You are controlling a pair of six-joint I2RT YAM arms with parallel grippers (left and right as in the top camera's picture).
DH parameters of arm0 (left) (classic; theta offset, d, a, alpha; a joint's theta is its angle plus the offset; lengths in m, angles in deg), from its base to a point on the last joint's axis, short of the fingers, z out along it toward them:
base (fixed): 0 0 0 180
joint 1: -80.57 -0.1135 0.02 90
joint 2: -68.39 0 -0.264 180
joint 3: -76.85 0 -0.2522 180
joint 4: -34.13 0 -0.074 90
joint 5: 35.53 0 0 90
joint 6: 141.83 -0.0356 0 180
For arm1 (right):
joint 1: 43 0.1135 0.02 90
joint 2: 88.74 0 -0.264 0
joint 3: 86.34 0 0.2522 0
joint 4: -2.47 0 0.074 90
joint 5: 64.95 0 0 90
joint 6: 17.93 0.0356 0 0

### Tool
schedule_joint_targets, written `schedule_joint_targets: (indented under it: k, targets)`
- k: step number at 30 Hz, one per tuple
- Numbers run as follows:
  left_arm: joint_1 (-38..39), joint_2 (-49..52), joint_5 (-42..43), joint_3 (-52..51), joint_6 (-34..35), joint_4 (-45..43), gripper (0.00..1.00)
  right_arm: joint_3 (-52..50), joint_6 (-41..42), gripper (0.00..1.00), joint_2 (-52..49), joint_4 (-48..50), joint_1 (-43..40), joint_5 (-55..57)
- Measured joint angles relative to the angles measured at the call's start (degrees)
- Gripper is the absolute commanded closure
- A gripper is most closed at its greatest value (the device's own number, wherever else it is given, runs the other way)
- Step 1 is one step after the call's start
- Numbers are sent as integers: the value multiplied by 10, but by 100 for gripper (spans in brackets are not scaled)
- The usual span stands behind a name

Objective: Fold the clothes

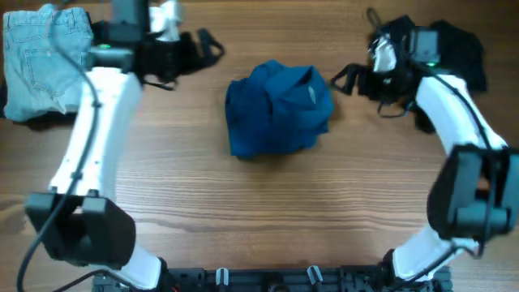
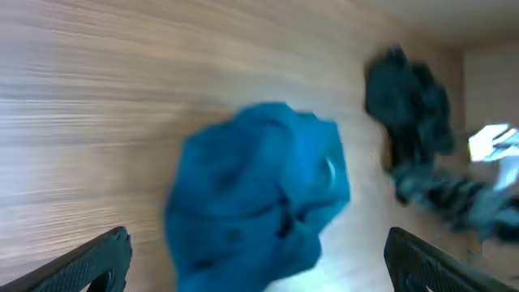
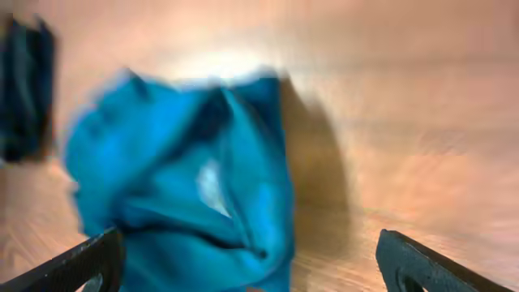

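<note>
Lying crumpled on table (image 1: 268,211), deep-blue garment (image 1: 278,107), left and right jaws spread wide, empty.

Overhead: fixed above, looking straight down on the whole desk (image 1: 268,235).
Left wrist: raised, close, facing across the desk at the blue garment (image 2: 255,195).
Right wrist: low, closer, opposite side.
Shared by all views: blue garment.

Deep-blue garment (image 1: 278,108) sits bunched up mid-table (image 1: 243,211), L gripper (image 1: 207,46) w/ jaws spread up-left of it, R gripper (image 1: 344,79) jaws spread just beside it, neither touching, pale jeans (image 1: 40,61) top-left corner, dark cloth pile (image 1: 462,45) top-right.
</note>
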Motion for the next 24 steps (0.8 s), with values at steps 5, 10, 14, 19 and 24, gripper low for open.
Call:
schedule_joint_targets:
  k: [5, 10, 14, 19, 24]
  targets:
    - [137, 35, -87, 1, 17, 2, 5, 51, 10, 1, 77, -33, -36, 15]
    - [161, 115, -94, 0, 103, 75, 64, 52, 10, 1, 83, -68, -36, 47]
    - [176, 148, -61, 0, 131, 81, 96, 52, 10, 1, 83, -67, -36, 60]
    - [207, 156, -57, 0, 138, 95, 96, 52, 10, 1, 83, -68, -36, 62]
    - [207, 195, -90, -25, 142, 85, 96, 52, 10, 1, 83, -68, -36, 62]
